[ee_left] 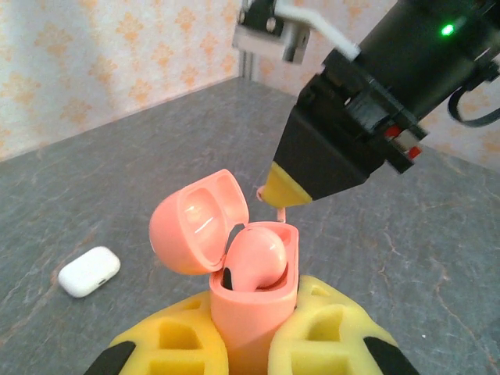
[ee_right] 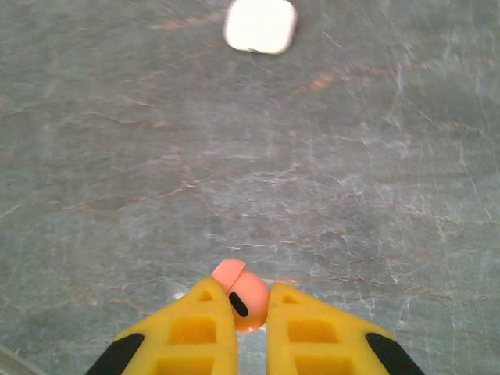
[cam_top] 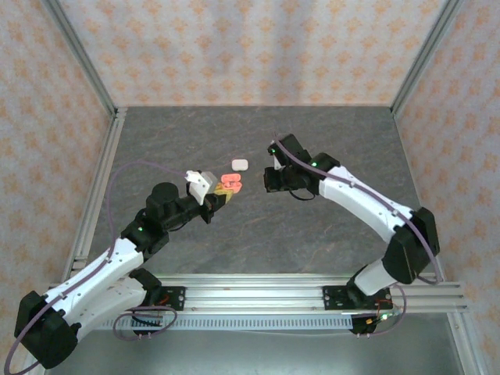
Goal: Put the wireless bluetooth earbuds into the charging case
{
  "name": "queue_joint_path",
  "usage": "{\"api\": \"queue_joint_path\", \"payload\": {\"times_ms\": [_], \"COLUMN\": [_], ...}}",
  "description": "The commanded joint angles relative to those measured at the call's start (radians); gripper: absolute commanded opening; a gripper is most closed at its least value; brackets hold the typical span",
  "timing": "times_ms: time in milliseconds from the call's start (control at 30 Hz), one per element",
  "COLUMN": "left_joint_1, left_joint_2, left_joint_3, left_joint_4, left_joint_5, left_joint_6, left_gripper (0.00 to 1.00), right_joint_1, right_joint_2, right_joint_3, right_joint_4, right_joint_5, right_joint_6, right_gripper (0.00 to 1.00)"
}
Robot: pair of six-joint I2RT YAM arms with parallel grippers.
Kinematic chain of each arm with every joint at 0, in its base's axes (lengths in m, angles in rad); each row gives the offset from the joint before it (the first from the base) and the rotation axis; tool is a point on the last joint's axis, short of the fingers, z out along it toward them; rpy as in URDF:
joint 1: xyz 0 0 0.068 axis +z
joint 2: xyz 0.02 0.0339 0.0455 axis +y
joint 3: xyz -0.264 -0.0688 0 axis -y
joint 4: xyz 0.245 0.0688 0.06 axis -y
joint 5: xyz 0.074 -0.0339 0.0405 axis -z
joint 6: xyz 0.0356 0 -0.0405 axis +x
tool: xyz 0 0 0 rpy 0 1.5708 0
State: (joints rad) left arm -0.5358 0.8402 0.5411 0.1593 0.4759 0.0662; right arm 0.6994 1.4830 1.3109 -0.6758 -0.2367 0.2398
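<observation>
Pink earbud (ee_right: pixel 244 295) pinched in my right gripper (ee_right: pixel 251 316), I am holding the open charging case (ee_left: pixel 254 308) clamped in my left gripper (ee_left: pixel 250 340) at lower centre, next likely needing stem-down alignment.

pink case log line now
left gripper: shut on pink case | lid: open | right gripper: shut on pink earbud | white case: closed

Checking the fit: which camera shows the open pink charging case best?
Left wrist: the pink plastic charging case is seen close and open, with a pink earbud inside. Top external gives just a small pink blob.
</observation>
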Motion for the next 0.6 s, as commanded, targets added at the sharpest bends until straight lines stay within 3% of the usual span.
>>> {"api": "queue_joint_path", "payload": {"times_ms": [0, 233, 567], "left_joint_1": [0.005, 0.005, 0.005], "left_joint_2": [0.007, 0.036, 0.050], "left_joint_3": [0.014, 0.043, 0.068], "left_joint_4": [0.066, 0.050, 0.063], "left_joint_5": [0.064, 0.078, 0.122], "left_joint_6": [0.025, 0.029, 0.021], "left_gripper": [0.00, 0.00, 0.00], "right_joint_1": [0.035, 0.069, 0.082], "right_joint_2": [-0.082, -0.205, -0.254], "right_joint_3": [0.021, -0.022, -0.075], "right_joint_4": [0.054, 0.157, 0.274], "right_joint_5": [0.070, 0.052, -0.108], "right_joint_6": [-0.073, -0.123, -0.180], "right_gripper": [0.11, 0.10, 0.10]}}
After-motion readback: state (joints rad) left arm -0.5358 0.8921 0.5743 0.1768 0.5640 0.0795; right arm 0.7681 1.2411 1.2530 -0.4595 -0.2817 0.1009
